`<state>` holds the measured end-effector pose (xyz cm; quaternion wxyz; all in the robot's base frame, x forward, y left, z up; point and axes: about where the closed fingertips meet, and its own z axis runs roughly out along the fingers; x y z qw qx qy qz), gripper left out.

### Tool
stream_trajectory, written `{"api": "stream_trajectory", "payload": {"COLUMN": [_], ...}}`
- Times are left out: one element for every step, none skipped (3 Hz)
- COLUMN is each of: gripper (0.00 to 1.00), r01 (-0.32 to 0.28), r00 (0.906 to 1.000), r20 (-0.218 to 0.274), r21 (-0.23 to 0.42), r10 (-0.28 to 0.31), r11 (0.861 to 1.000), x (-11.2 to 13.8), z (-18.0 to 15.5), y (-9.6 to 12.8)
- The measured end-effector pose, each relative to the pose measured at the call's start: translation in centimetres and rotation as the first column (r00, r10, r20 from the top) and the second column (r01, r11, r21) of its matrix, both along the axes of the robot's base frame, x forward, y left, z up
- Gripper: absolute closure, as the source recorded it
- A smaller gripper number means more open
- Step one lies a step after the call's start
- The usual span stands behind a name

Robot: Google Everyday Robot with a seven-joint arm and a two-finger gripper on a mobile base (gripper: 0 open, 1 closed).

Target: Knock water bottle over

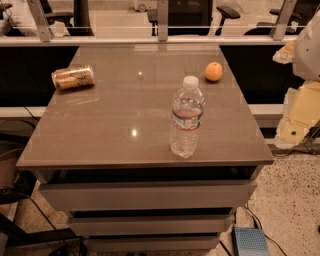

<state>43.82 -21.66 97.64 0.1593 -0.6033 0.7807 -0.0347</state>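
- One water bottle (pixel 186 122) stands upright on my table (pixel 100 135), in the front-right part of the top and near the front edge. Its white cap is on and a narrow label band circles its middle.
- Behind it, nearer the back and the right edge, an orange (pixel 213 71) sits by itself, apart from the bottle.
- Far across at the back-left corner, a gold-orange can (pixel 73 77) lies on its side, well apart from both the bottle and the orange.
- Under the glossy brown top are stacked drawer fronts (pixel 145 195), all pushed in.
- My gripper (pixel 300 112) is at the right edge of the view, out past the table's right side and level with its back half. It is well apart from the bottle, and it is wide open.
- On the speckled floor by the front-right foot of the table lies a small blue box (pixel 250 241), with a dark cable running beside it.
- Beyond the back edge runs a railing (pixel 160 37) with pale posts, and there are office chairs (pixel 227 12) behind it.
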Motion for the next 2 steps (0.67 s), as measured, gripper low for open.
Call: {"api": "stream_trajectory", "payload": {"gripper": [0.0, 0.0], "r01": [0.0, -0.016], "r00": [1.0, 0.9997], "r20": [0.0, 0.019], "r21": [0.0, 0.031], "r10": [0.0, 0.015], "r11": [1.0, 0.999], "x": [0.0, -0.08], "z": [0.0, 0.43], "y": [0.0, 0.0]}}
